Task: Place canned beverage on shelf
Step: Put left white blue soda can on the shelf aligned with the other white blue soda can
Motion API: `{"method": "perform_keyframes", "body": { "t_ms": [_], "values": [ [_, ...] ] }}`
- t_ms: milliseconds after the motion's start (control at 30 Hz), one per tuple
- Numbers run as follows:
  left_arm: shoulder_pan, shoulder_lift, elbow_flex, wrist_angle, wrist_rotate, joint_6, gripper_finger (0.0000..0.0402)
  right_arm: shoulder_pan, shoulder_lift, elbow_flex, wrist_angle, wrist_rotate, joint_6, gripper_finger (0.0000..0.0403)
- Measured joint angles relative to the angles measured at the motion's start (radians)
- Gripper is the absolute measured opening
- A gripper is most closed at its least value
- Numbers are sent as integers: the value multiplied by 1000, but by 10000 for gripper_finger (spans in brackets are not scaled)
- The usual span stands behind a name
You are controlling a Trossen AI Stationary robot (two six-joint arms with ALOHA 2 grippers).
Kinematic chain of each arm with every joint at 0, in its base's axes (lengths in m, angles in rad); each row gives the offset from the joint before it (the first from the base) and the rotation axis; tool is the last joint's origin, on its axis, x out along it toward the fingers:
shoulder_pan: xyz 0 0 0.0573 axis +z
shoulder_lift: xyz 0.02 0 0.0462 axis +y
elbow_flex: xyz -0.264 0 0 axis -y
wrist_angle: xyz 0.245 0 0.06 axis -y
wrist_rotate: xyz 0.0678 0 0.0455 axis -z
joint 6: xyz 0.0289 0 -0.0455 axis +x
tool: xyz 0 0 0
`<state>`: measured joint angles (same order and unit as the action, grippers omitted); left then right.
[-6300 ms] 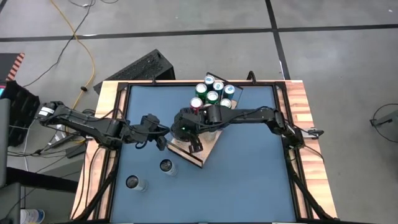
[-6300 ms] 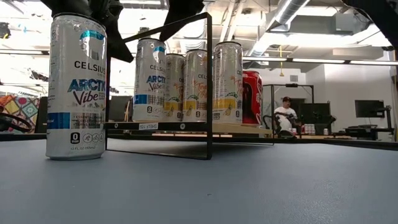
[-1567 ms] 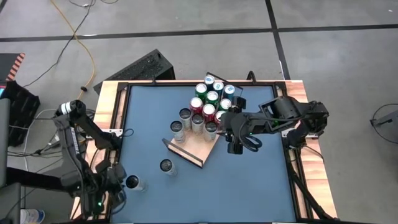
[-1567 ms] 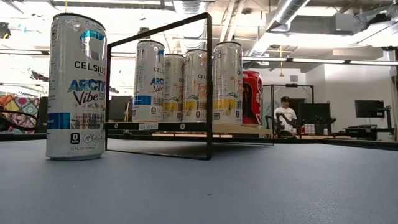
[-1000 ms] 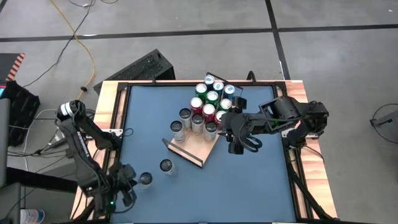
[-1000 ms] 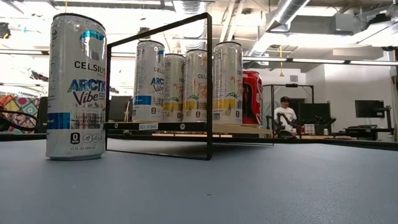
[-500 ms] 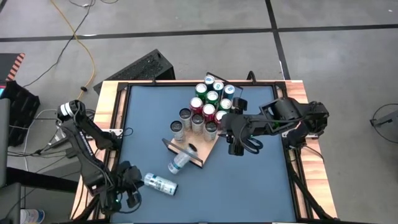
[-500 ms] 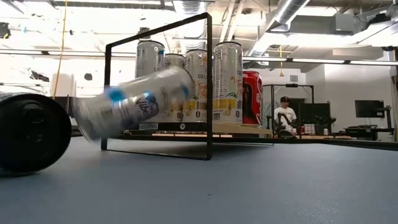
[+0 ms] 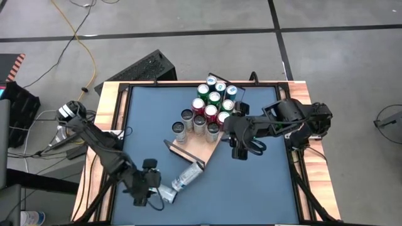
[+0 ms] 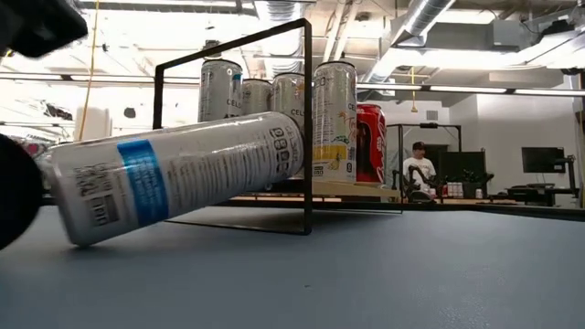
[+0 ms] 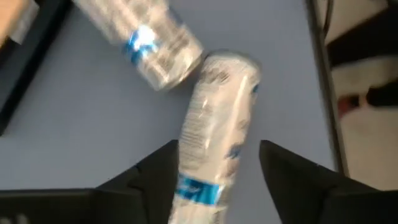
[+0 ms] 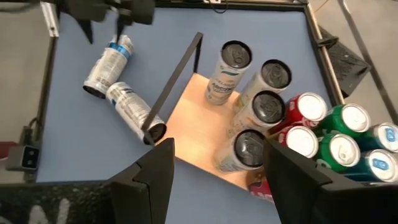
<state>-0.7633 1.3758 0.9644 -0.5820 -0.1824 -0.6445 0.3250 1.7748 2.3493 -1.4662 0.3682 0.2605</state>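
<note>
Two silver canned beverages lie toppled on the blue table. One point(image 9: 187, 177) leans with its top end on the shelf's dark lip point(image 12: 152, 132) and shows tilted in the low view point(image 10: 183, 174). The other point(image 11: 217, 149) lies flat near the table's front edge. My left gripper point(image 9: 157, 190) is open, its fingers above that can and pointing steeply down. The light-wood shelf point(image 9: 196, 149) carries several upright cans point(image 9: 210, 103). My right gripper point(image 9: 242, 149) hangs open beside the shelf's right side, with nothing between its fingers. My left gripper has the flat-lying can's lower end point(image 11: 205, 186) below its open fingers, which point steeply down. Whether either finger point(image 11: 158, 171) touches the can, I cannot tell. The can lies on the table.
A thin black wire rail point(image 10: 306, 128) stands at the shelf's near end. The wooden table rim point(image 9: 107, 119) frames the blue top. A bare part of the board point(image 12: 196, 118) lies between the rail and the standing cans. A person sits far behind the table point(image 10: 419, 169).
My left gripper has swept along the near edge toward the table's right and the shelf. The upright can in front of it was pushed along and fell flat. It struck the second upright can, which toppled and now leans on the shelf's lip.
</note>
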Motion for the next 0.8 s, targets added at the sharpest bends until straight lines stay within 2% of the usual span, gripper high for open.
{"method": "perform_keyframes", "body": {
  "t_ms": [133,267,367,633,800],
  "values": [
    [36,1,-21,4,115,69,242,12,0,0,0,-4,2,227],
    [34,0,-59,136,202,102,249,16,0,0,0,-4,3,227],
    [20,0,-98,243,189,112,248,15,8,0,1,-4,11,227],
    [-10,2,-181,287,159,197,248,15,48,-1,-25,-5,28,227],
    [-14,76,-191,400,175,205,247,15,96,-2,-22,-32,29,227]
  ]
}}
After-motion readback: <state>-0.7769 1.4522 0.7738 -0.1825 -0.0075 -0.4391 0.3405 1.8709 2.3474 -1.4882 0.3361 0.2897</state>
